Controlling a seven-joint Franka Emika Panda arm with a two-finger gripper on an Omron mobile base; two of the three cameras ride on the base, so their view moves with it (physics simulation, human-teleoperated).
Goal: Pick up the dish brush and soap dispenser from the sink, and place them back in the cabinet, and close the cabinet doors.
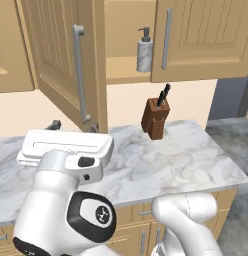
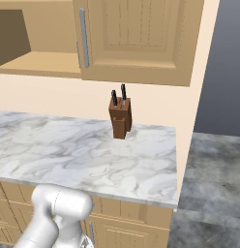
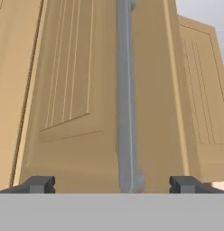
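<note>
1. A light tan wall cabinet [image 1: 127,75] is seen above a marbled white counter [image 1: 161,165]. Its left door [image 1: 63,60] is swung out towards the robot, while its right door [image 1: 206,37] lies shut.
2. The open door stands between the arm and the shelf opening. Its long silver bar handle [image 3: 126,94] runs upright, straight ahead of the hand.
3. A brown knife block [image 1: 156,118] with black handles is set on the counter against the wall, below the shelf.
4. The soap dispenser [image 1: 144,51] is stood upright on the cabinet shelf, pump top upward, just beside the shut door's handle.
5. The gripper [image 3: 114,185] is held with its fingers spread wide apart, nothing between them, the bar handle centred in the gap.
</note>
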